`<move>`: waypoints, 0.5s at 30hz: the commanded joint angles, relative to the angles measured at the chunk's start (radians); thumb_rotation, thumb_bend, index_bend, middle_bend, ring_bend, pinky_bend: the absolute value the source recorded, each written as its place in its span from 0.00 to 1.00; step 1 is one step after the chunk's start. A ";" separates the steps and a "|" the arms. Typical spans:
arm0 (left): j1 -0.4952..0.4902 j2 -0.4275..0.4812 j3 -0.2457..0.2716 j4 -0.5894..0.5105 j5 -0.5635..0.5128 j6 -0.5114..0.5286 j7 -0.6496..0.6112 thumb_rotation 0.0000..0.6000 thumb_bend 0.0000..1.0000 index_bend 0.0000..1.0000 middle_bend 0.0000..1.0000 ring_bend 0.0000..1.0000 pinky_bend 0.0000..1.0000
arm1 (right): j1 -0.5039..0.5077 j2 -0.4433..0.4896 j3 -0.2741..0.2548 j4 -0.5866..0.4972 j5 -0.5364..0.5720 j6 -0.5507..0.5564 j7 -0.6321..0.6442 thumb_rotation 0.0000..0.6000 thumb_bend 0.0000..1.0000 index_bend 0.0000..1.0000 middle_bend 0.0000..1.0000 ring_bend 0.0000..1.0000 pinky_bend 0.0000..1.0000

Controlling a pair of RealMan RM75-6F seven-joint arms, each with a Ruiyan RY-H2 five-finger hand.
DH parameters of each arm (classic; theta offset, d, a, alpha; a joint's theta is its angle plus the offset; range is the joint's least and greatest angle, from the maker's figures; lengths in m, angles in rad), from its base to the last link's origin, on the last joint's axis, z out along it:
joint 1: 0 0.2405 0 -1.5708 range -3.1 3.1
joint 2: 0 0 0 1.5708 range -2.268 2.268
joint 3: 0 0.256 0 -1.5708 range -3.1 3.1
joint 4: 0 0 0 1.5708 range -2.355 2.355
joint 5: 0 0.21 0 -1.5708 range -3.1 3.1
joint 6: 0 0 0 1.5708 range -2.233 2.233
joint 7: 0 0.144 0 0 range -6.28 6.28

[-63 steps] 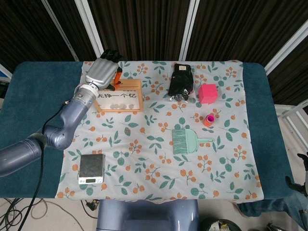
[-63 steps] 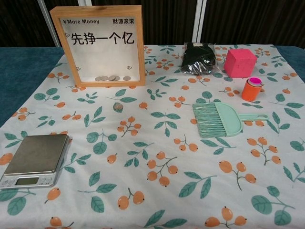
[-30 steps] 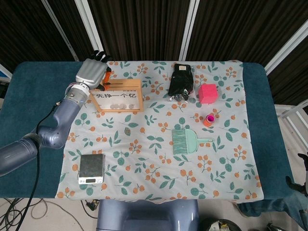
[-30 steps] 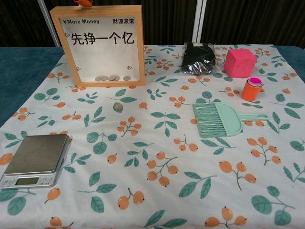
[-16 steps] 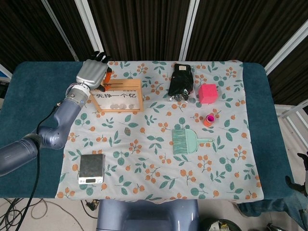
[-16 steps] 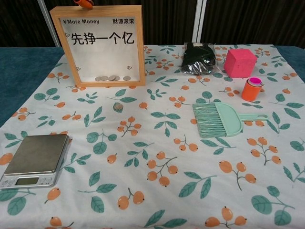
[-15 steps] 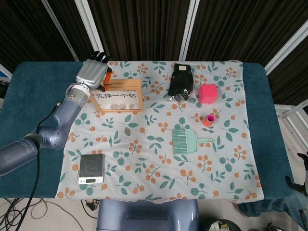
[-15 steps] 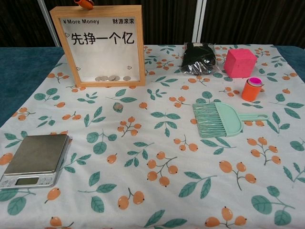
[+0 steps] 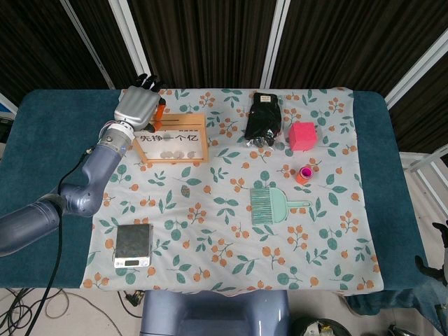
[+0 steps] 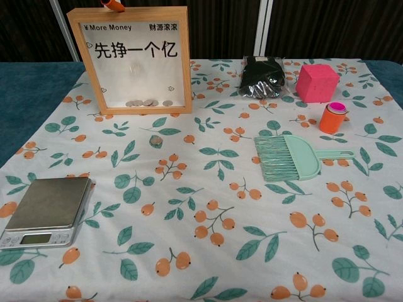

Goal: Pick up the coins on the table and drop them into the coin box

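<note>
The wooden coin box stands upright at the back left of the cloth, and several coins lie on its floor behind the glass. One loose coin lies on the cloth in front of the box. My left hand hovers at the box's top left corner. Its orange fingertip hangs just over the top edge and pokes into the chest view. Whether a coin sits between its fingers is hidden. My right hand appears at the right edge of the head view.
A digital scale sits at the front left. A green brush lies mid-table, a black bag at the back, and a pink cube and small orange cup on the right.
My left hand slid left off the box top, then edged back right toward its corner. The loose coin and the coins in the box have not moved.
</note>
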 commanded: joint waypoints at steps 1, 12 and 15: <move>0.000 0.000 0.001 0.001 -0.001 0.000 0.000 1.00 0.23 0.66 0.12 0.00 0.00 | 0.000 0.000 0.000 0.000 0.001 -0.001 0.000 1.00 0.39 0.19 0.06 0.03 0.00; 0.031 0.071 -0.055 -0.106 0.052 0.112 -0.052 1.00 0.23 0.57 0.12 0.00 0.00 | 0.002 0.001 0.001 -0.002 0.009 -0.003 -0.004 1.00 0.39 0.19 0.07 0.03 0.00; 0.062 0.115 -0.079 -0.173 0.090 0.179 -0.083 1.00 0.23 0.54 0.12 0.00 0.00 | 0.003 0.001 0.001 -0.002 0.010 -0.004 -0.005 1.00 0.39 0.19 0.07 0.03 0.00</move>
